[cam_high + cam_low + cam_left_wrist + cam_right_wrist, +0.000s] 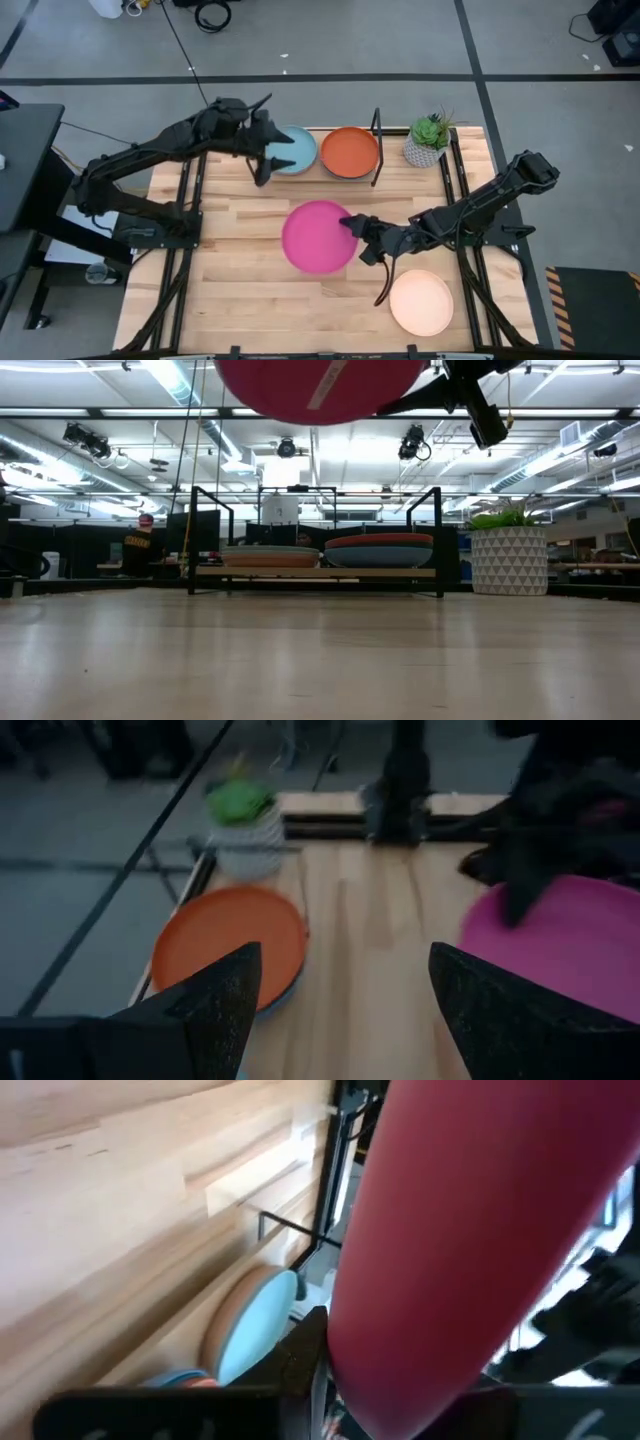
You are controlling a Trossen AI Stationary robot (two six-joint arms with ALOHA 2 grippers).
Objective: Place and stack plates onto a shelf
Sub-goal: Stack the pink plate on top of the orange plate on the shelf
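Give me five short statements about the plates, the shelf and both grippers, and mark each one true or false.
1. The right gripper holds the magenta plate lifted off the table. True: the low view shows it high above the tabletop.
2. The light blue plate lies on the table in front of the shelf. False: it tops a stack on the shelf.
3. The orange plate is on the shelf, between the light blue plate and the plant. True.
4. The left gripper is shut on a plate. False: it is open and empty, beside the light blue plate.
5. The salmon plate is already stacked on the shelf. False: it lies on the table's near right part.
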